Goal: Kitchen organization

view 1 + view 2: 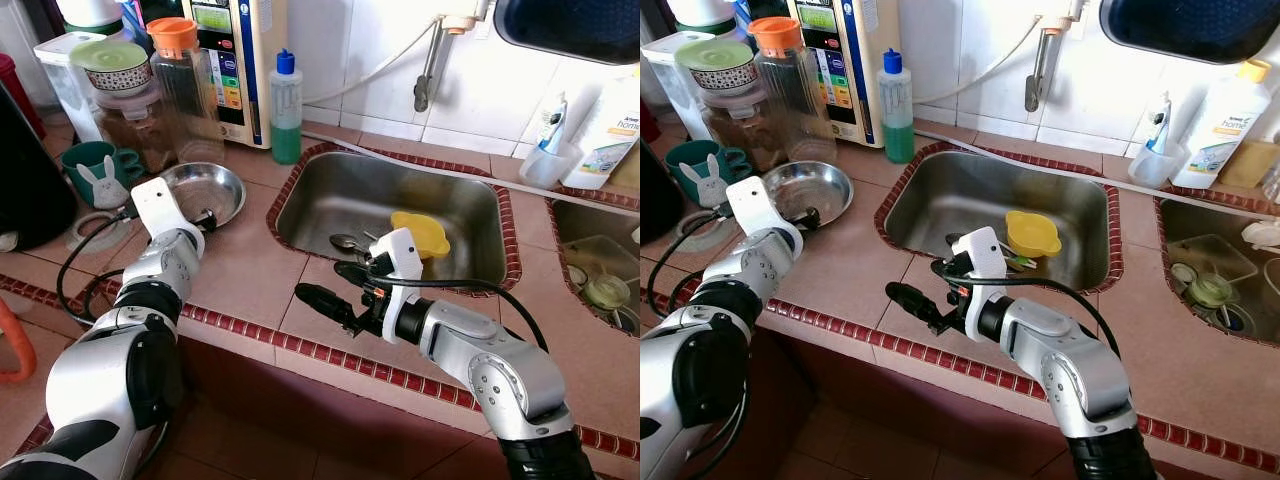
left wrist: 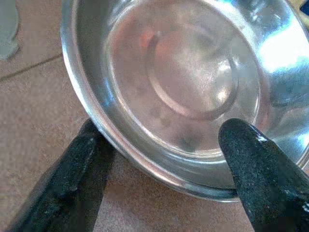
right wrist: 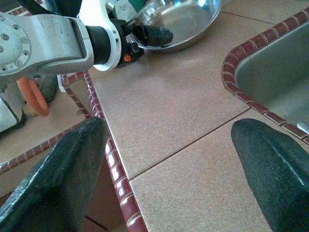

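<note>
With the left gripper (image 2: 159, 159) spread, straddling the steel bowl (image 1: 205, 190) rim left of frame, an off-centre closure could skid it; right gripper (image 3: 169, 159) gapes, empty.

Jars (image 1: 150, 100) crowding behind steel bowl (image 1: 205, 190)

Both arms are built of rounded silver shells with black joints between the segments, and the left arm (image 1: 150, 300) shows small screws on its shell in the right wrist view. Each wrist carries a white block, with a loose black cable (image 1: 75, 270) looping from it. The fingers (image 3: 270, 164) are long, black and rough-textured, and a small orange mark sits beside the left wrist's black collar.
</note>
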`<state>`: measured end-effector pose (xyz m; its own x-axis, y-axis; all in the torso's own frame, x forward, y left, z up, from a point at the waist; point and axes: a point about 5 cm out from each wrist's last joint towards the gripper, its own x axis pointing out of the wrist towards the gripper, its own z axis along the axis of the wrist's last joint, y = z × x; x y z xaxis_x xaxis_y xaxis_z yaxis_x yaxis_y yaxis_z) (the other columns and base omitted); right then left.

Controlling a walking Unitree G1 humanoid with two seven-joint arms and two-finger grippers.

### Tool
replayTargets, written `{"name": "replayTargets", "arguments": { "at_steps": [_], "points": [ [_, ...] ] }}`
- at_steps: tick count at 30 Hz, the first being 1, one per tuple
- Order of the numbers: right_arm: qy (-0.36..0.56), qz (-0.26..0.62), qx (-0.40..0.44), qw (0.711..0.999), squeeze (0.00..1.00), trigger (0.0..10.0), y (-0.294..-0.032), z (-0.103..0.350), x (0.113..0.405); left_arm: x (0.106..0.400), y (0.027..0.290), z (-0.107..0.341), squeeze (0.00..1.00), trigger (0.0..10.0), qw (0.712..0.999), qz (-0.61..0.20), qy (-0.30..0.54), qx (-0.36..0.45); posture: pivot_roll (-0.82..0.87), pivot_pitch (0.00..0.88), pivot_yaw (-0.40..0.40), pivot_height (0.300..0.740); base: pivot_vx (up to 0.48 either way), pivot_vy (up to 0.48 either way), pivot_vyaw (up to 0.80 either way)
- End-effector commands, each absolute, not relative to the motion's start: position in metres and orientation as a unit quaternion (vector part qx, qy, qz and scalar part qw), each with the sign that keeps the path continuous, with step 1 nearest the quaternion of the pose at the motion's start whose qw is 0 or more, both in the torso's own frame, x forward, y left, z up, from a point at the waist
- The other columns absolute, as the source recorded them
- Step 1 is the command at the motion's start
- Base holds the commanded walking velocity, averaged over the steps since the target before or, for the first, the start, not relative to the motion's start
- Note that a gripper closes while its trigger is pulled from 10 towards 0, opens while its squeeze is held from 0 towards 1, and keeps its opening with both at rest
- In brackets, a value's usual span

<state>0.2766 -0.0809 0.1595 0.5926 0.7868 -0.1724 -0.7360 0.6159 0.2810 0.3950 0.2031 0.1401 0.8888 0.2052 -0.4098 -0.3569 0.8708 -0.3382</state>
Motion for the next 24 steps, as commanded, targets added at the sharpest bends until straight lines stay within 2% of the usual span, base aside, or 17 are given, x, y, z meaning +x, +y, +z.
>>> {"name": "replayTargets", "arguments": {
  "at_steps": [1, 24],
  "points": [
    [0.137, 0.439, 0.084, 0.884, 0.0, 10.0, -0.08, 0.163, 0.274, 0.392, 0.201, 0.131, 0.0, 0.0, 0.94, 0.149, 0.209, -0.225, 0.01, 0.031, 0.021, 0.74, 0.0, 0.0, 0.0],
    [0.129, 0.438, 0.081, 0.886, 0.0, 10.0, -0.078, 0.166, 0.279, 0.381, 0.22, 0.116, 0.0, 0.0, 0.922, 0.194, 0.214, -0.258, 0.02, 0.02, 0.019, 0.74, 0.0, 0.0, 0.0]
  ]
}}
